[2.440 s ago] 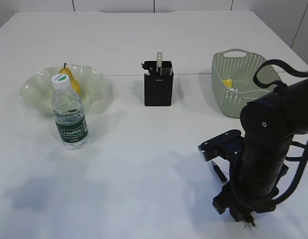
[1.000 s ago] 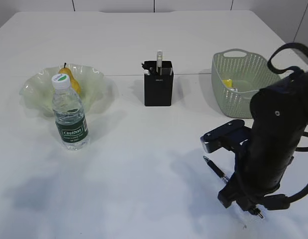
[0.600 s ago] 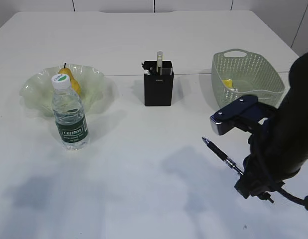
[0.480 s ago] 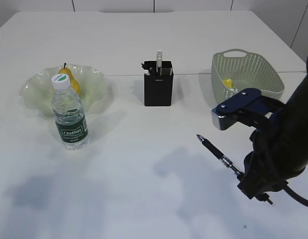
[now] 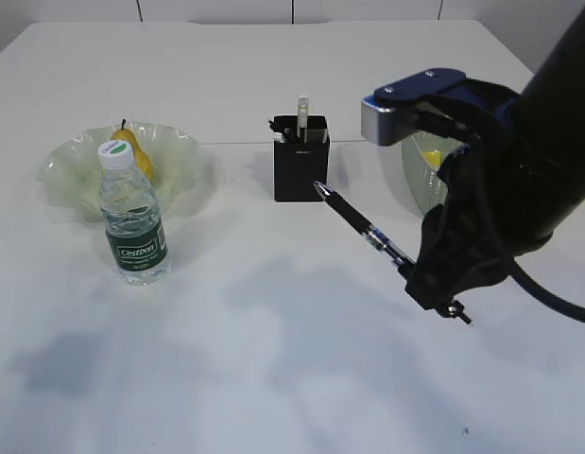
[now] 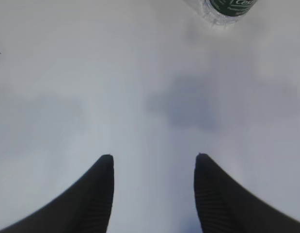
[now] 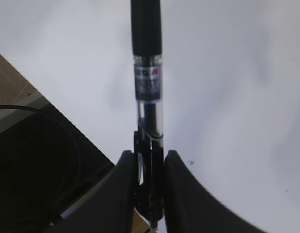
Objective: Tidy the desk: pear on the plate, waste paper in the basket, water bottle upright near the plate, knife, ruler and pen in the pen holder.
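My right gripper (image 5: 417, 280) is shut on a black pen (image 5: 360, 223) and holds it in the air, its tip pointing up-left toward the black pen holder (image 5: 301, 170). In the right wrist view the pen (image 7: 147, 82) runs up from between the fingertips of the right gripper (image 7: 149, 156). The holder has a white item and dark items standing in it. The pear (image 5: 133, 149) lies on the ruffled pale-green plate (image 5: 70, 170). The water bottle (image 5: 131, 216) stands upright in front of the plate. My left gripper (image 6: 153, 158) is open and empty above the table, with the bottle's base (image 6: 227, 8) at the top edge of its view.
A pale green basket (image 5: 420, 184) stands at the right, mostly hidden behind my right arm, with something yellow inside. The table's edge and the floor show at the left of the right wrist view (image 7: 14, 82).
My right gripper has lifted the pen off the table at the front right and carried it up and left toward the pen holder. Bottle, plate and pear have not moved.
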